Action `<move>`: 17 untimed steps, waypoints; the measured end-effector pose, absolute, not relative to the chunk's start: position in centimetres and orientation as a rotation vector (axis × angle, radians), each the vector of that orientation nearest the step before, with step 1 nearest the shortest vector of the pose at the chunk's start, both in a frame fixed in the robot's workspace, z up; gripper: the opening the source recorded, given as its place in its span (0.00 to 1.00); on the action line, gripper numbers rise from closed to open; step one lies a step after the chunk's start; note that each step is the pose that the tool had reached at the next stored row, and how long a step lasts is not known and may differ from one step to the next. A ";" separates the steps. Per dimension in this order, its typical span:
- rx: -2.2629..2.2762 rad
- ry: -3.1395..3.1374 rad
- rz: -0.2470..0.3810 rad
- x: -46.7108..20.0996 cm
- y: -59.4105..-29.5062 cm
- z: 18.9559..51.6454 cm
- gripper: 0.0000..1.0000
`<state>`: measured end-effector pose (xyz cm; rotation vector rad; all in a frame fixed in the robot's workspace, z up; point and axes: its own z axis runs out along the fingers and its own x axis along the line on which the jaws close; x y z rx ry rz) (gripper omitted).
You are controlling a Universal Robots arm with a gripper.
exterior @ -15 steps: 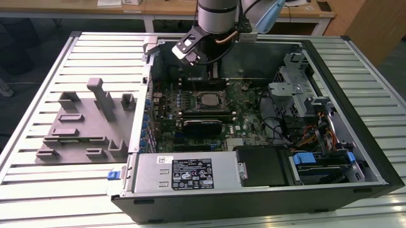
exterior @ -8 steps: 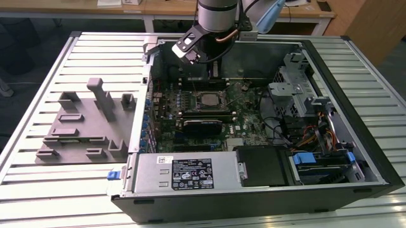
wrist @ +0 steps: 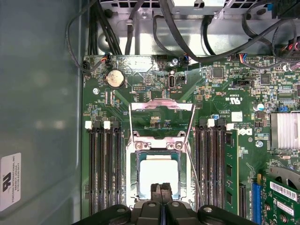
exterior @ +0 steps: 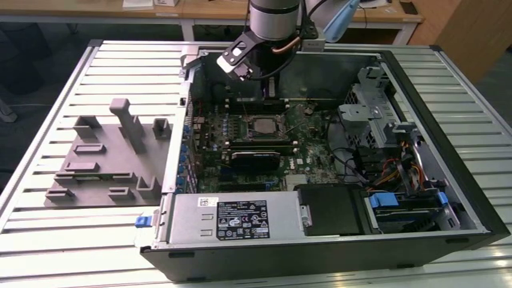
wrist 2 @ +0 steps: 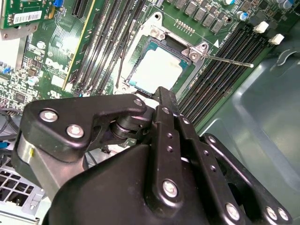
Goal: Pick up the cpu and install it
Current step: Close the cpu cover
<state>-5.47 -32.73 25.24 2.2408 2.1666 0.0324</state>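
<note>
First wrist view: I see the cpu (wrist: 159,172) lying flat inside the socket (wrist: 132,180), its pale metal top facing up. The socket's hold-down frame (wrist: 161,117) is swung open and stands up from one edge of the socket. A thin lever (wrist: 193,180) runs along the side of the socket, unlatched. My gripper (wrist: 162,187) hangs over the socket with its tip above the near edge of the cpu. Its two fingers (wrist: 157,193) are pressed together with only a seam between them and nothing pinched. I cannot tell whether the tip touches the cpu. Rows of memory slots (wrist: 105,173) flank the socket on both sides, and a coin battery (wrist: 115,78) sits on the green board (wrist: 154,91) beyond the open frame. In the second wrist view the gripper (wrist 2: 165,93) is poised just over the socket (wrist 2: 140,47) and the cpu (wrist 2: 157,68) sits square in it. In the exterior view the gripper (exterior: 241,67) is above the far part of the open computer case (exterior: 336,258), and the socket (exterior: 262,127) lies near the middle of the case. A grey tray (exterior: 96,162) sits on the slatted table (exterior: 48,240), well apart from the socket toward the exterior view's left.
</note>
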 end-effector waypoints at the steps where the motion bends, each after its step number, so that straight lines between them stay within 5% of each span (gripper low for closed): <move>1: 2.241 2.167 0.032 -5.4 -32.7 25.2 0.11; 17: 2.241 2.167 0.032 -1.7 -32.7 25.2 0.11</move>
